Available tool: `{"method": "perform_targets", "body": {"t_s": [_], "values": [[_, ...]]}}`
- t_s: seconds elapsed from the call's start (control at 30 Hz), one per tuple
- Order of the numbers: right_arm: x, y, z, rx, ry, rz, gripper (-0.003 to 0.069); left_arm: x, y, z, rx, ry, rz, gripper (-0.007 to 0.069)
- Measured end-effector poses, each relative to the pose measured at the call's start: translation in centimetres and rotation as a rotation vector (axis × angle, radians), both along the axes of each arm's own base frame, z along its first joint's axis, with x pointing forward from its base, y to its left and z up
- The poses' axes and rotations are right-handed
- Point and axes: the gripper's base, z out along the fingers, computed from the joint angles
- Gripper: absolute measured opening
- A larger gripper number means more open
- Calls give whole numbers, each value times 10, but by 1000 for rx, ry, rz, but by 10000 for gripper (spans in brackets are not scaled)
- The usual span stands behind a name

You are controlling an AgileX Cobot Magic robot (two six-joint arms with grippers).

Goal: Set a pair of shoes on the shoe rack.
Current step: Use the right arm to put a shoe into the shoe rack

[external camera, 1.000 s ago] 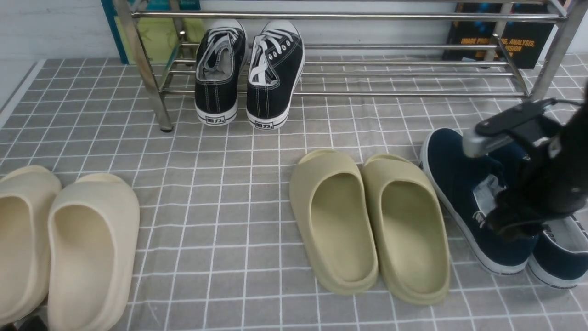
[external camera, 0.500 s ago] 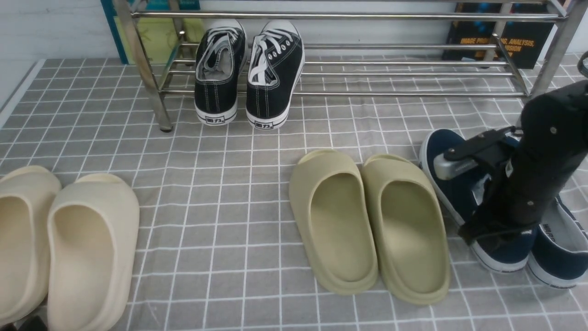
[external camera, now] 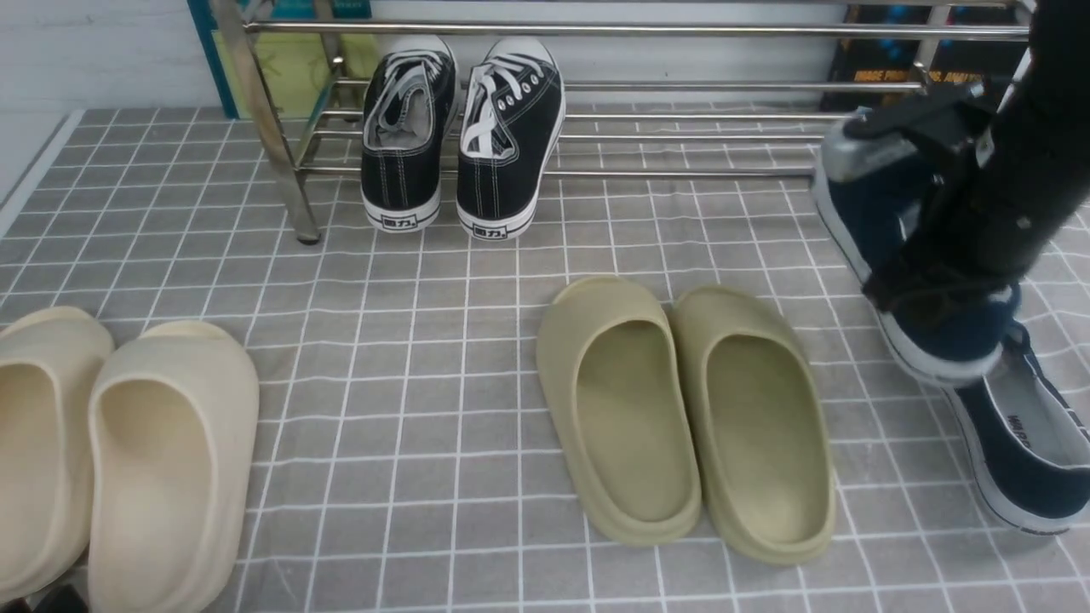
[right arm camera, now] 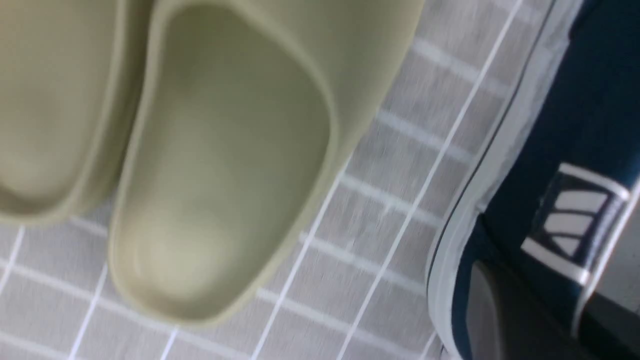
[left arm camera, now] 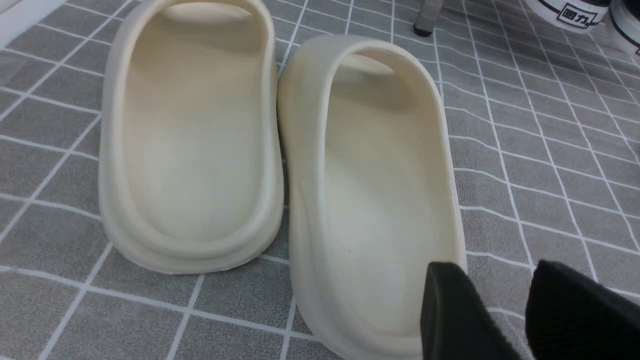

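Observation:
My right gripper (external camera: 937,294) is shut on the side wall of one navy-blue shoe (external camera: 873,213) and holds it tilted above the cloth, just in front of the right end of the chrome shoe rack (external camera: 596,30). In the right wrist view the held shoe (right arm camera: 590,100) fills the right side, with my right gripper (right arm camera: 550,320) clamped over its collar. The other navy shoe (external camera: 1022,443) lies on the cloth at the front right. My left gripper (left arm camera: 492,270) is open, with nothing between its fingers, over the heel edge of a cream slipper (left arm camera: 375,190).
Two black lace-up sneakers (external camera: 460,128) stand on the rack's lower bars at the left. A pair of olive slippers (external camera: 681,409) lies mid-floor beside the held shoe. Two cream slippers (external camera: 111,451) lie at the front left. Books lean behind the rack.
My right gripper shut on the navy shoe, then lifted it off the cloth and carried it up and back toward the rack. The other navy shoe now shows more fully.

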Motion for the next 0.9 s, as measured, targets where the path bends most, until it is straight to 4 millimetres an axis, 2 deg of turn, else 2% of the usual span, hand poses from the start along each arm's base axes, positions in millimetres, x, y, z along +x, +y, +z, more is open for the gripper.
{"method": "perform_targets", "body": {"t_s": [0.03,0.1,0.37,0.4,0.47,0.5,0.6,0.9], "values": [[1,0,0,0,-2,1,44,0,0,0,0,0,0,239],[15,5,0,1,-16,10,44,0,0,0,0,0,0,239],[64,20,-18,-1,-14,11,44,0,0,0,0,0,0,239],[65,20,-18,-1,-15,11,44,0,0,0,0,0,0,239],[83,24,-22,-6,-41,12,44,0,0,0,0,0,0,239],[83,24,-22,-8,-42,13,44,0,0,0,0,0,0,239],[104,29,-27,-15,-92,15,44,0,0,0,0,0,0,239],[138,38,-32,9,-226,18,44,0,0,0,0,0,0,239]]}}
